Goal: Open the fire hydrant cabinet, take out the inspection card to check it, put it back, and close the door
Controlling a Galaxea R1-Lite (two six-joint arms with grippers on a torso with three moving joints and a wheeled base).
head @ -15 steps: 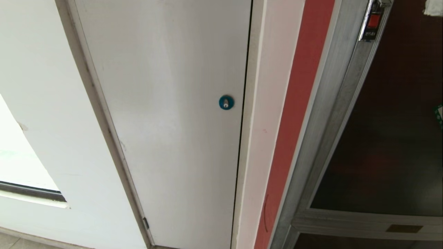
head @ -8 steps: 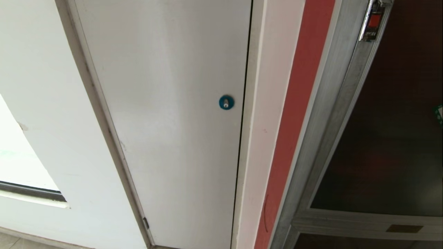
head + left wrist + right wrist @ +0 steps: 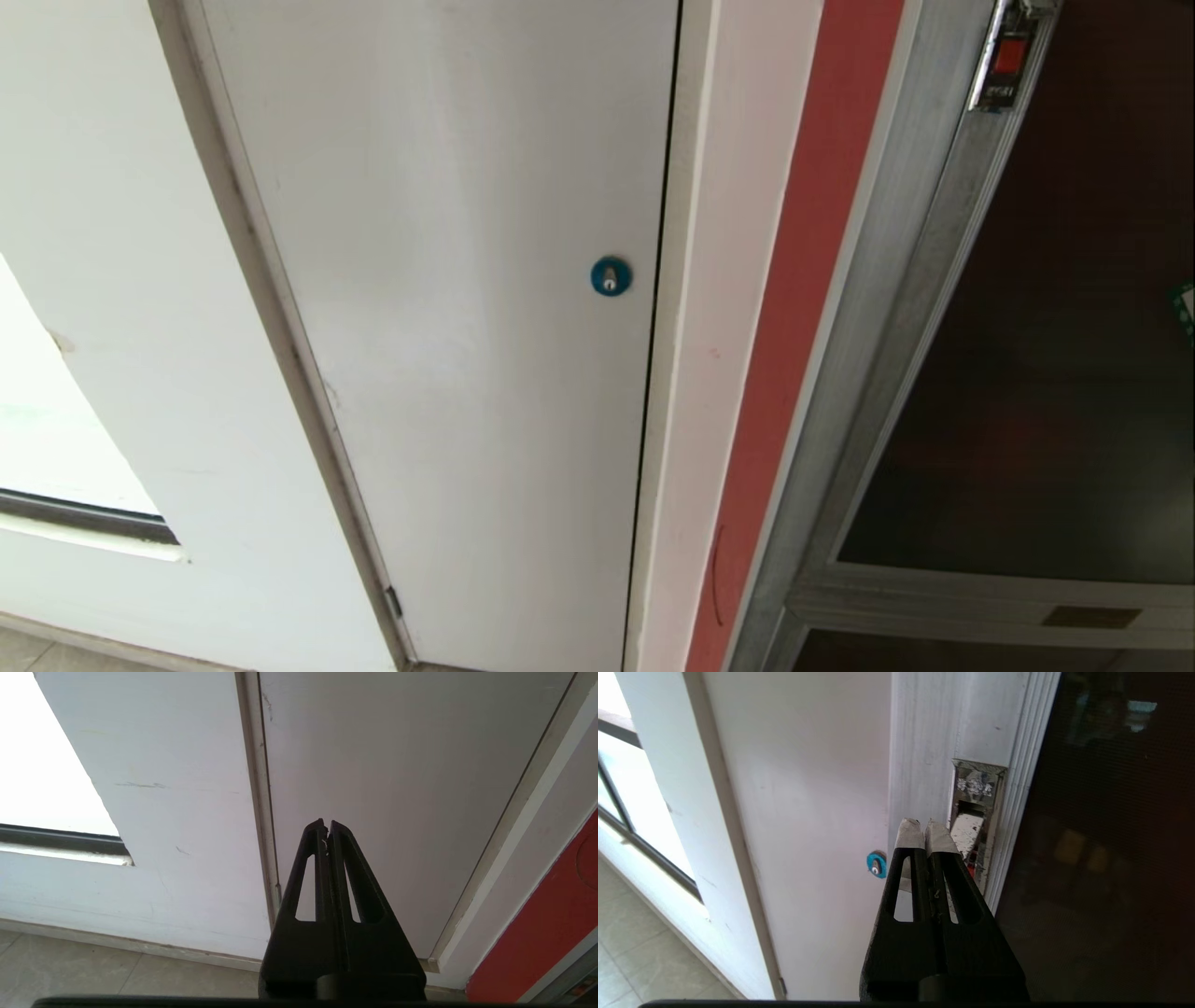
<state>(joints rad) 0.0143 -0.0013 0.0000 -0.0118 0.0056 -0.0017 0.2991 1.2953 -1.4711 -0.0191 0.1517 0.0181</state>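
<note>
Fingers pressed together and empty, the right tool (image 3: 922, 828) points at the small red latch (image 3: 1006, 56) on the silver-framed dark glass door (image 3: 1055, 373), frame's upper right, nearer than the closed left tool (image 3: 326, 827).

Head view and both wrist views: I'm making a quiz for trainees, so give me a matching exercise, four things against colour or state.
1. lock
2. door
3. right claw
4. strip beside the cabinet frame

a. shut, tips near the door's latch
b. red
c. round, blue
d. dark glass, silver frame

Pairs: 1-c, 2-d, 3-a, 4-b
</note>
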